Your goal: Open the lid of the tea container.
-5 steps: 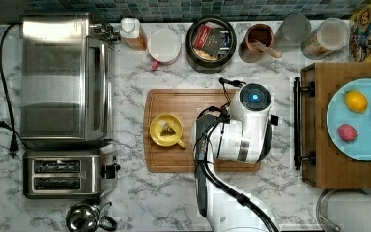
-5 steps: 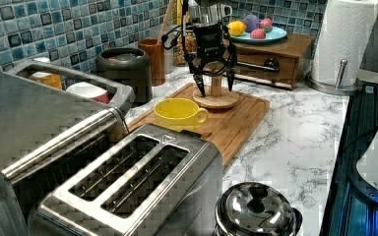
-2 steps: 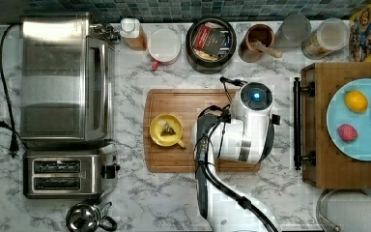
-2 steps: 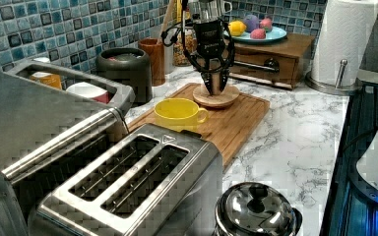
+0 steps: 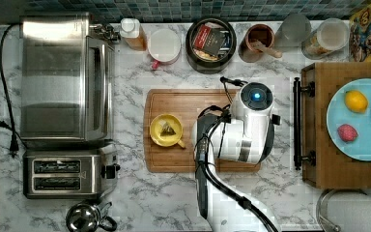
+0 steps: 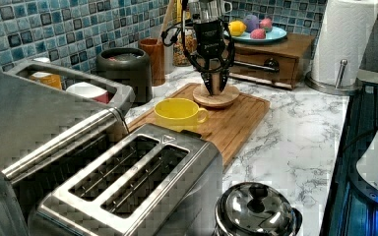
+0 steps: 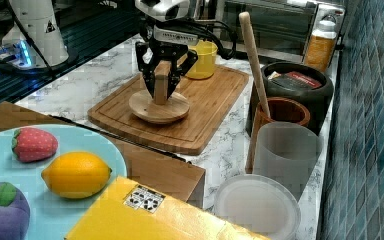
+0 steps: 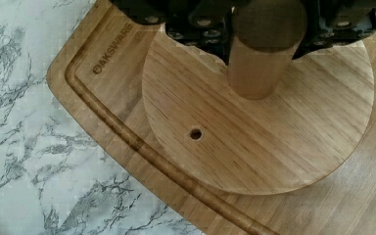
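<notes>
- A toaster oven [image 5: 60, 77] is seen at the top view's left, with a toaster [image 5: 65, 174] below it.
- A cutting board [image 5: 174, 104] is laid mid-counter, below the tea container in the top view.
- The tea container [image 5: 211, 39] is placed at the back by the tiled wall, uncovered, packets visible inside; a brown cup with a spoon [image 5: 258, 41] stands just beside it.
- The lid [image 7: 159, 106], a round wooden disc with an upright knob, is rested flat on the cutting board, well apart from the tea container.
- The gripper [image 7: 163, 80] is clamped on the lid's knob.
- A yellow cup [image 5: 165, 130] is set on the board near the lid.
</notes>
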